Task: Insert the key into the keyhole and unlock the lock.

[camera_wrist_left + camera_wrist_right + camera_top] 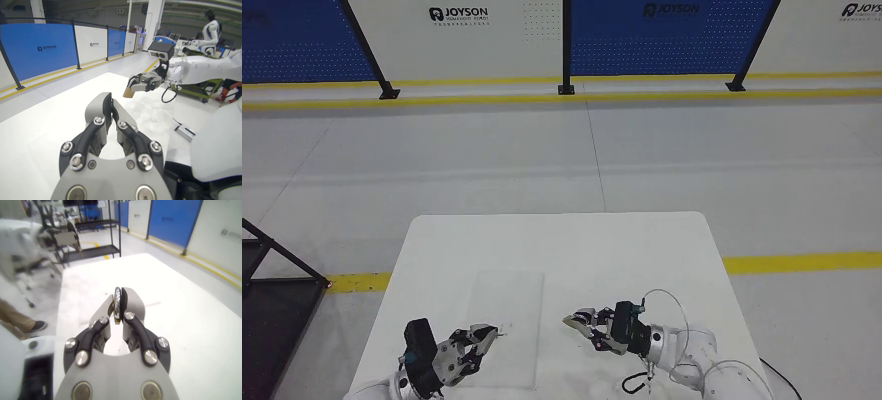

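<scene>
My right gripper (119,292) is shut on the silver shackle of a brass padlock (117,302), held above the white table (642,250). From the left wrist view the padlock (129,92) hangs from that right gripper (133,83), body downward. My left gripper (111,98) is shut, with a thin metal key (112,111) pinched between its pads. In the top view the left gripper (487,335) and the right gripper (575,321) face each other near the table's front edge, a short gap apart. The left gripper (75,243) appears blurred in the right wrist view.
A faint clear sheet (507,320) lies on the table between the arms. A black rack (272,290) stands left of the table. A small grey box (184,130) sits low beside the right arm. The far half of the table is bare.
</scene>
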Robot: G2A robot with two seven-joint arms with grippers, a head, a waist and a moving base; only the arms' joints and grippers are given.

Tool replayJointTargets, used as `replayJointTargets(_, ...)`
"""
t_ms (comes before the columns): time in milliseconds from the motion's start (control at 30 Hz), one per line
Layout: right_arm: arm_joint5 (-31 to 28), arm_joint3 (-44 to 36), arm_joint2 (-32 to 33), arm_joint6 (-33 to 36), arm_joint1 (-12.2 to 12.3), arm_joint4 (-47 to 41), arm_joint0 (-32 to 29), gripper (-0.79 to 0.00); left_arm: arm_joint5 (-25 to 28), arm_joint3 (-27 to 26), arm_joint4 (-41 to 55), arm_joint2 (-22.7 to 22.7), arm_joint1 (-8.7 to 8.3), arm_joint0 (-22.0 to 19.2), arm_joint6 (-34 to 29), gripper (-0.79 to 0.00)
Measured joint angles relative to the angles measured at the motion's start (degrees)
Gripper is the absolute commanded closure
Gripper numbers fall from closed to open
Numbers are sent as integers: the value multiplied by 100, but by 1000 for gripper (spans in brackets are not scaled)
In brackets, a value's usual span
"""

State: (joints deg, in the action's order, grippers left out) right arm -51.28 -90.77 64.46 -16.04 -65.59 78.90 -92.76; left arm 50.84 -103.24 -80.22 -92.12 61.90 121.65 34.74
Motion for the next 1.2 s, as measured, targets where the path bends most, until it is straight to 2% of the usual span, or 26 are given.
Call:
replayJointTargets(133, -574, 134, 43, -360, 32, -258, 114, 0, 452, 123, 66, 121, -19, -87, 469, 0)
replayJointTargets(200, -613, 189, 91, -429, 46, -290, 145, 0, 654, 213, 58, 169, -32, -153, 591, 0)
replayJointTargets(733, -552, 177, 66, -413, 40, -328, 140, 0, 566, 212, 38, 183, -33, -219, 481, 0)
replayJointTargets(800, -606, 207, -29, -534, 20, -563, 166, 0, 455, 167, 259, 335, -12, -299, 462, 0)
replayJointTargets(933, -677, 488, -383, -1063, -31, -1128, 371, 0, 702, 304, 730, 710, 31, -584, 900, 0)
replayJointTargets(1000, -673, 653, -723, -1470, -56, -1452, 531, 0, 714, 431, 970, 1021, 64, -812, 1193, 0)
replayJointTargets(1200, -672, 1063, -1906, -2812, -25, -2028, 1137, 0, 640, 656, 1892, 1871, 196, -1458, 1231, 0)
